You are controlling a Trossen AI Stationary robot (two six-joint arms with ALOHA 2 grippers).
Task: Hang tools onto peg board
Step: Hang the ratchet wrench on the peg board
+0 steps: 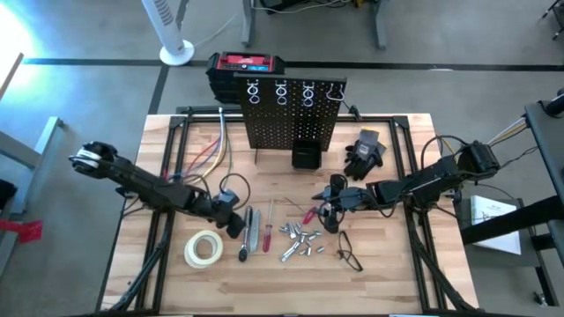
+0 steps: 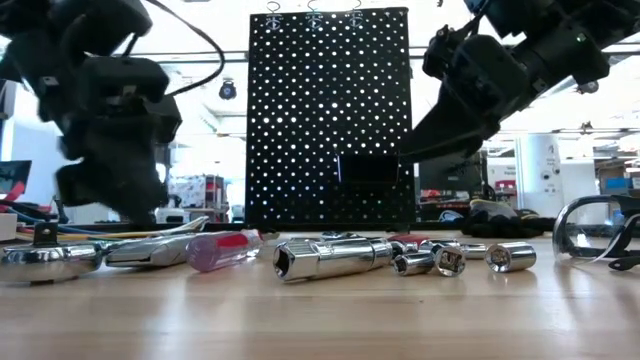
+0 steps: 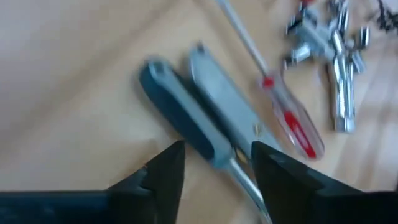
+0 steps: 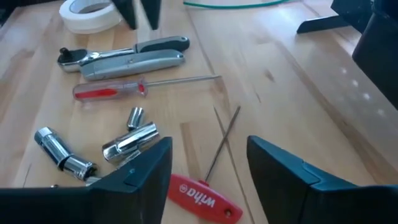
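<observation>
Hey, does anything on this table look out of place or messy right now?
The tools lie loose on the table, with sockets scattered, while the peg board hooks stand empty. Nothing looks spilled or broken.

hidden: ratchet head (image 3: 255, 193) behind end-effector fingers | cut off: red T-handle (image 4: 202, 198) | blurred: sockets (image 3: 329, 43)

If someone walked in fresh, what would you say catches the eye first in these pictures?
The upright black peg board at the table's far edge, its ring hooks empty. In front of it, tools lie scattered flat on the wood: silvery sockets, a red-handled screwdriver, grey-handled ones. The left gripper and right gripper both hover open just above them, holding nothing.
</observation>
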